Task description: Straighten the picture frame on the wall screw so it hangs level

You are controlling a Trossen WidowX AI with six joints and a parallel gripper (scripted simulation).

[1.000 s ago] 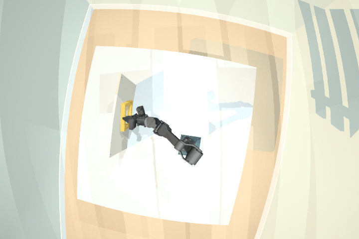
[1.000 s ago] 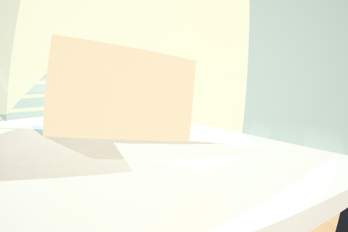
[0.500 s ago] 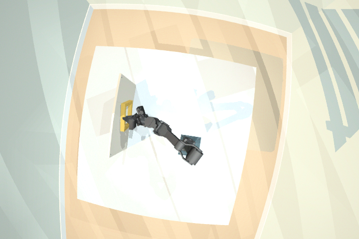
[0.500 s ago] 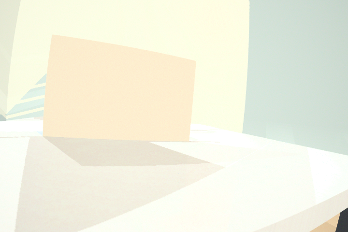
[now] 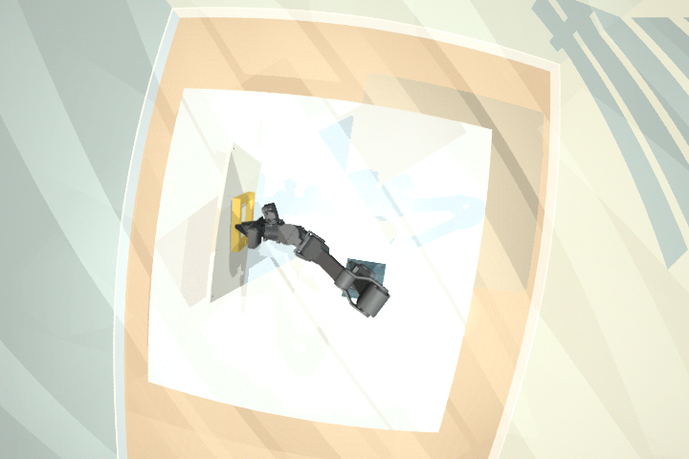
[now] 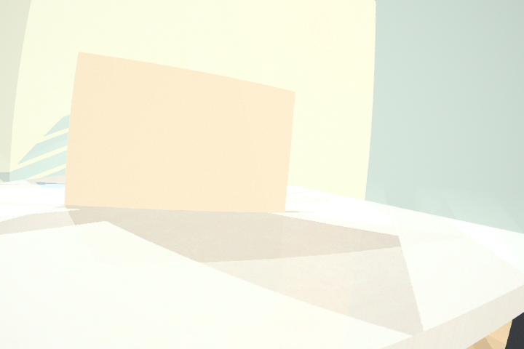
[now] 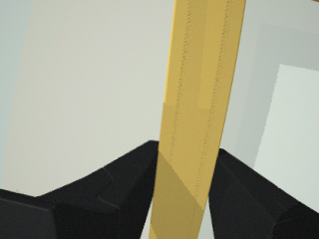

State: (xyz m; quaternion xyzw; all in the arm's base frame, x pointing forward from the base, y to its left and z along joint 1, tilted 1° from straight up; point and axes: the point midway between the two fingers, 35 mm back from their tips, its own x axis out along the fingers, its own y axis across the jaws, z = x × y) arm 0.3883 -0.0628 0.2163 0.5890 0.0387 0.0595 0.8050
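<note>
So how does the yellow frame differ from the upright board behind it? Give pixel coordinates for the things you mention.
The yellow frame (image 5: pixel 233 226) (image 7: pixel 199 75) is the smaller of the two; the board (image 5: pixel 227 259) (image 6: pixel 180 139) (image 7: pixel 95 90) is much larger. The frame has an open middle, while the board is a solid panel. The gripper (image 5: pixel 239 227) (image 7: pixel 183 155) is closed on the frame, but not on the board. Both have four straight sides.

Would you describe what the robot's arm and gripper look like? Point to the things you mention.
The arm (image 5: pixel 328 265) is dark grey, with chunky angular segments, a rounded cylindrical housing near the base and thin curved bars beside it. The gripper (image 5: pixel 239 227) (image 7: pixel 183 155) has black, wedge-shaped fingers tapering to narrow tips. I can make out no cables or markings.
</note>
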